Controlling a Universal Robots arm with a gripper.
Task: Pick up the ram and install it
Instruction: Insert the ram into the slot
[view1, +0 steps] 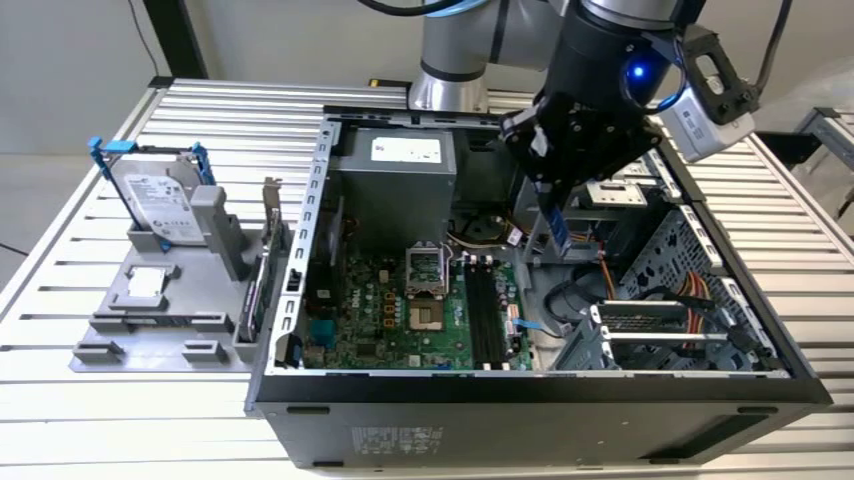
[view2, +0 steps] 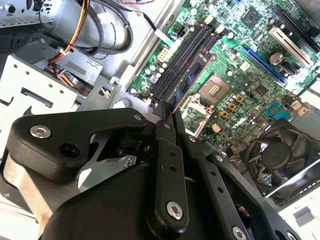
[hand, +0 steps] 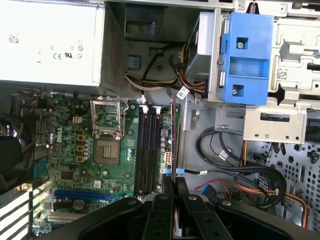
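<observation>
My gripper (view1: 550, 195) hangs over the open computer case (view1: 534, 385) and is shut on the ram (view1: 562, 232), a thin stick that points down from the fingers. In the second wrist view the ram (view2: 189, 77) sticks out past the gripper (view2: 167, 112) and hovers just beside the black memory slots (view2: 182, 57) of the green motherboard (view2: 240, 95). In the first wrist view the ram (hand: 173, 135) appears edge-on, ahead of the gripper (hand: 173, 182) and next to the slots (hand: 147, 150). The stick is above the board and touches nothing.
A grey power supply (view1: 394, 180) sits at the back of the case, with the processor socket (view1: 424, 285) beside the slots. Cable bundles (hand: 240, 175) and a blue drive bracket (hand: 245, 65) lie close by. A hard drive (view1: 160, 205) stands in a grey holder at the exterior view's left.
</observation>
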